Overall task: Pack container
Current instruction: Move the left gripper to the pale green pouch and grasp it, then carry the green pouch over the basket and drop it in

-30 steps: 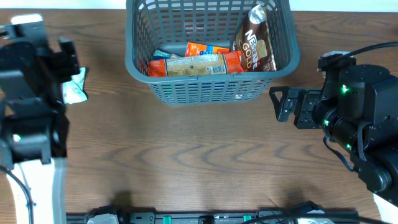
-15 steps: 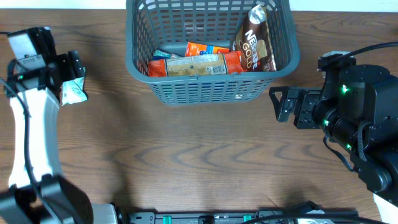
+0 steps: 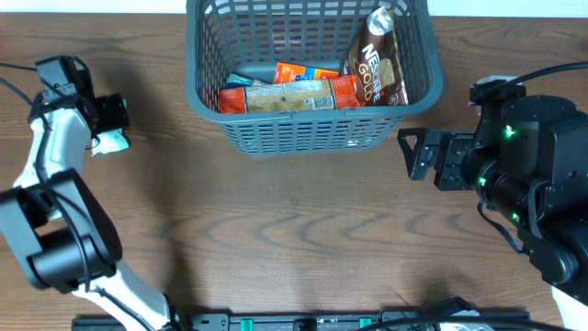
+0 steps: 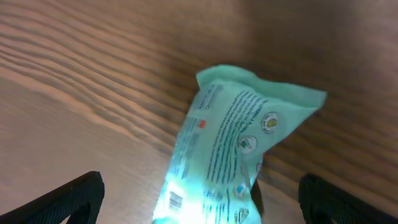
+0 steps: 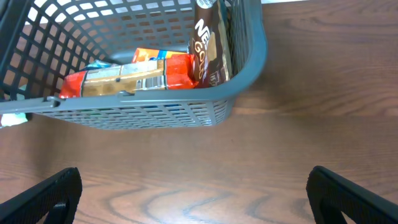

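Legible writing: the brown pouch (image 3: 379, 64) carries "NESCAFÉ GOLD" along its length. The labels on the orange packet (image 3: 289, 95) beside it and on the mint-green packet (image 4: 242, 149) are too small or blurred to read. The basket (image 3: 303, 133) sits at the far middle of the table (image 3: 276, 230), open top up, with its long axis running left to right. The brown pouch stands tilted against the basket's right-hand end. The orange packet lies along the near wall, and a second orange-and-blue packet (image 3: 306, 71) lies behind it. The left gripper (image 4: 199, 199) is well to the left of the basket, low over the table. Its fingers are spread wide and have hold of nothing. The mint-green packet lies flat on the wood between them, and contact cannot be made out. The right gripper (image 5: 196, 193) is to the right of the basket and about level with its front corner, clear of it and pointing left. Its fingers are also spread wide and hold nothing.
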